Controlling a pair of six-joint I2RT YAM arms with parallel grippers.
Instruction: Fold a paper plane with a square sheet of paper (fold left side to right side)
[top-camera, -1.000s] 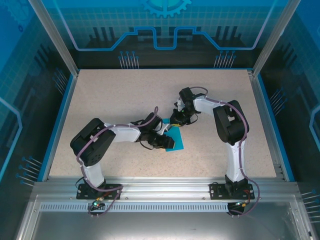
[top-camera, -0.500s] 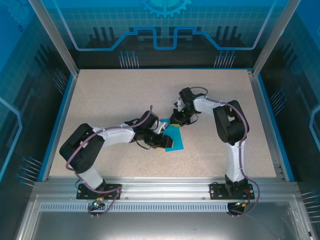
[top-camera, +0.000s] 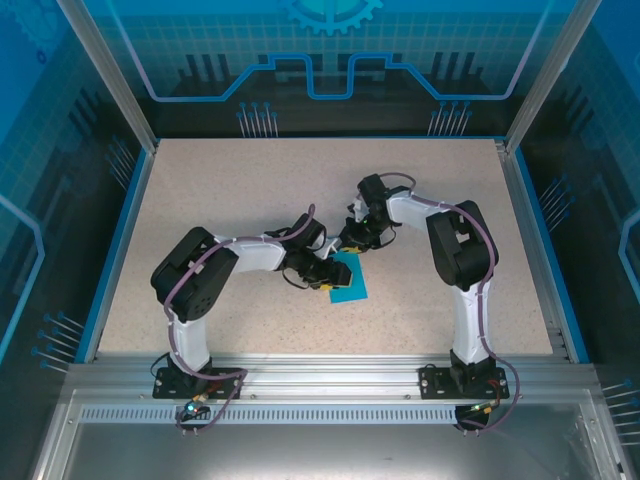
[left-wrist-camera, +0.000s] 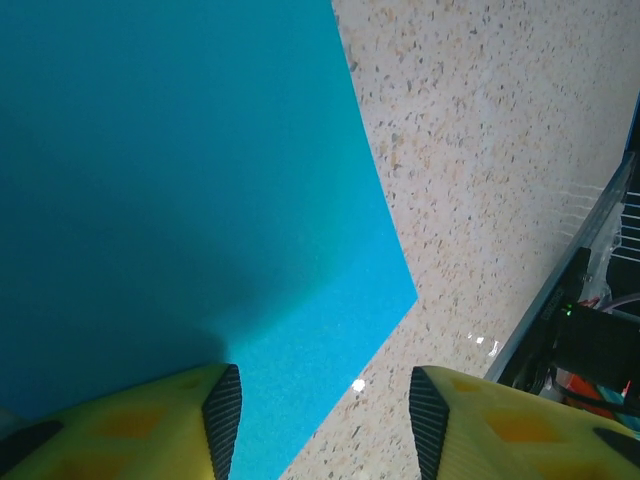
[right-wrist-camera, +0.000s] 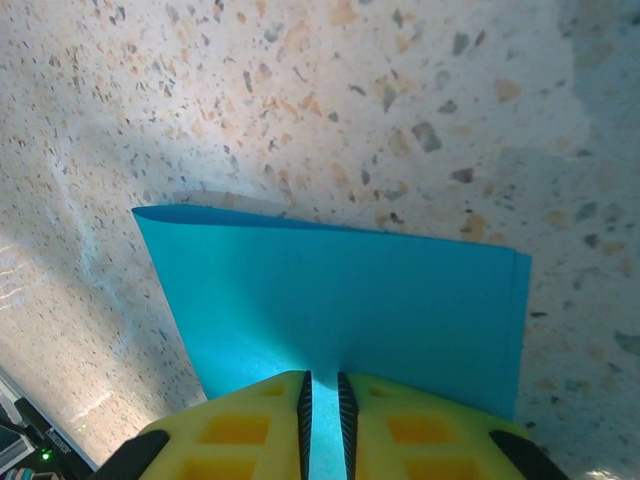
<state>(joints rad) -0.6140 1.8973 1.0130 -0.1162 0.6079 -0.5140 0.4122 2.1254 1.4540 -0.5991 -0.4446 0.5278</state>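
Two layers: the square sheet of bright cyan-blue paper lies doubled over, flat on the speckled beige tabletop, between my two arms near the table's middle. A second edge peeks out along one side in my right wrist view.
Right gripper: my right gripper has its yellow fingers almost together with a thin slit between them, tips down on the sheet near one edge. Whether they nip the paper or only press it, I cannot tell.
Left gripper: my left gripper stands spread, one finger over the sheet's edge by a corner, the other over bare table, nothing clasped.
Risk, slip: if my right tips bear lightly, I judge the sheet could slide or turn once my left finger pushes on it, and the layers would go out of line.
Risk, crease: the peeking edge suggests the layers are not quite flush. Pressing now might set a crooked crease and give a lopsided plane.
Risk, snag: a spread finger dragged under the loose corner could curl or tear the thin paper.
Risk, collision: both wrists work close together over one small sheet, so a careless sweep may knock them.
Containers: nothing here holds anything. The sheet lies straight on the tabletop, inside the table's blue rim.
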